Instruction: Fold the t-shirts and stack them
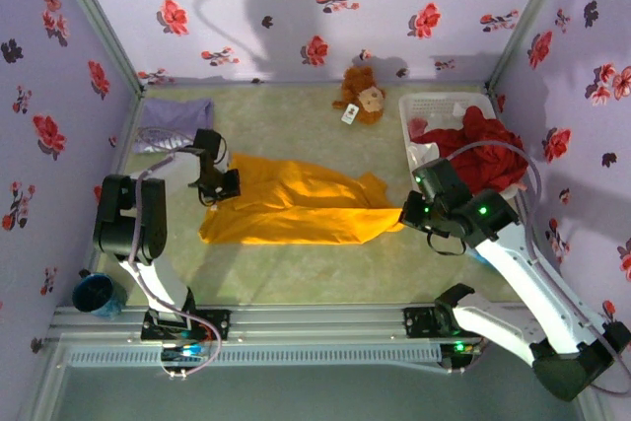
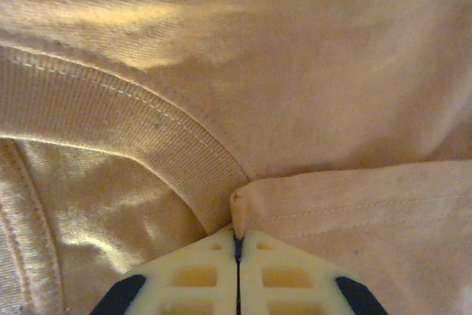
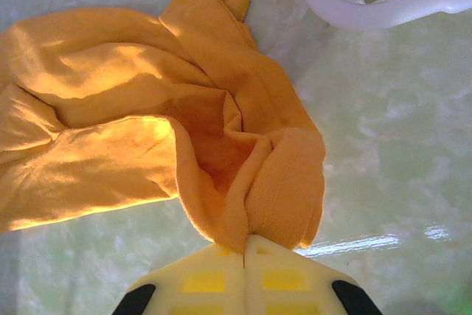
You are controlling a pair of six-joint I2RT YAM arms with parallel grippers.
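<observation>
**While both grippers were clamped on the orange-yellow tee – state check**

As seen from the top cam, the orange-yellow tee (image 1: 296, 206) lay stretched left-to-right across the middle of the table (image 1: 296, 278), bunched and narrowing toward its right end. Lavender tee (image 1: 175, 123) sat far left by the wall as a flat folded packet, apart from the orange one.

Left gripper (image 1: 214, 187): at the tee's left edge, pointing down onto it. Wrist cam showed the jaws together w/ a thin folded hem edge pinched btwn the tips (image 2: 237, 237). Ribbed collar band (image 2: 147, 130) ran diagonally just beside the pinch point. Fabric (image 2: 295, 71) filled the rest of that cam, w/ no table visible.

Right gripper (image 1: 402, 214): at the tee's right tip. Wrist cam showed the jaws closed on a gathered wad of cloth (image 3: 243, 245). The tee (image 3: 110, 108) fanned out from the tips to the left, w/ one sleeve end reaching toward the far side. Cloth rose well off the table at the pinch, w/ the rest lying on the surface.

Other items:
- Plush toy (image 1: 362, 96) at the far wall, centre-right, well apart from both tees.
- Basket (image 1: 434, 105) at far right, holding red cloth (image 1: 483, 150). Its white rim (image 3: 354, 12) was near the right gripper but not touching the tee.
- Blue round container (image 1: 96, 293) at the near left edge beside the left arm base.
</observation>
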